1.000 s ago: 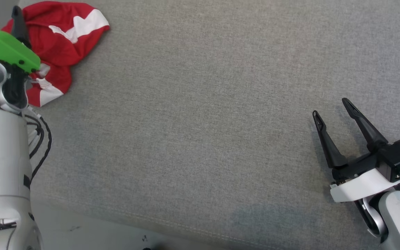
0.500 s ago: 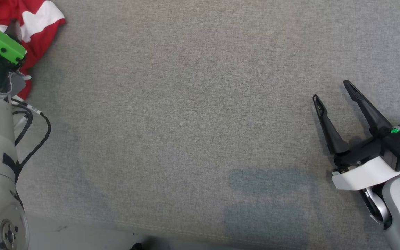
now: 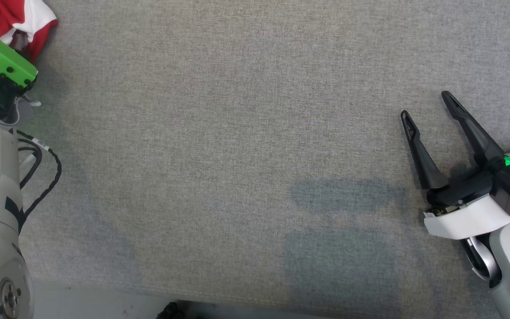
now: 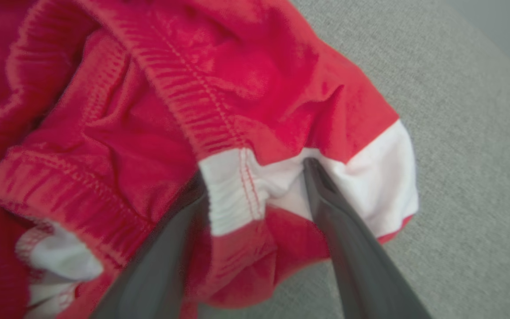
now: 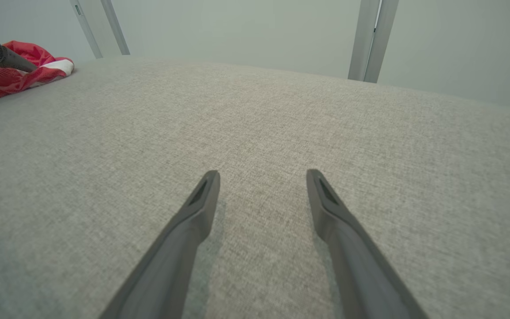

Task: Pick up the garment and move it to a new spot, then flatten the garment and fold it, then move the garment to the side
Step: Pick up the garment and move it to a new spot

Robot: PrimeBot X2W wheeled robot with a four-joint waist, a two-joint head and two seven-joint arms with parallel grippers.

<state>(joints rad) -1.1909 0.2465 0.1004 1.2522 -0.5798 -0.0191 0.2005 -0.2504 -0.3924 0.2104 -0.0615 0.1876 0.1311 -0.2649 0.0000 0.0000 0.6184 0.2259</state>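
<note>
Red and white garment (image 4: 246, 88) lies bunched at the far left of the grey fabric surface (image 3: 237, 155). Left gripper (image 4: 255, 170) has its two dark fingers spread wide, straddling a white-banded fold of the cloth, tips pushed into it. Right gripper (image 3: 425, 104) is well apart on the right side, fingers likewise spread over bare grey fabric

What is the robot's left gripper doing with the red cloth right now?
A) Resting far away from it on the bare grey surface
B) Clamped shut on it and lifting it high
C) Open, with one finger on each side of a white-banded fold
C: the left wrist view shows the left gripper open, with its fingers on either side of a white-banded fold of the red garment.
</note>
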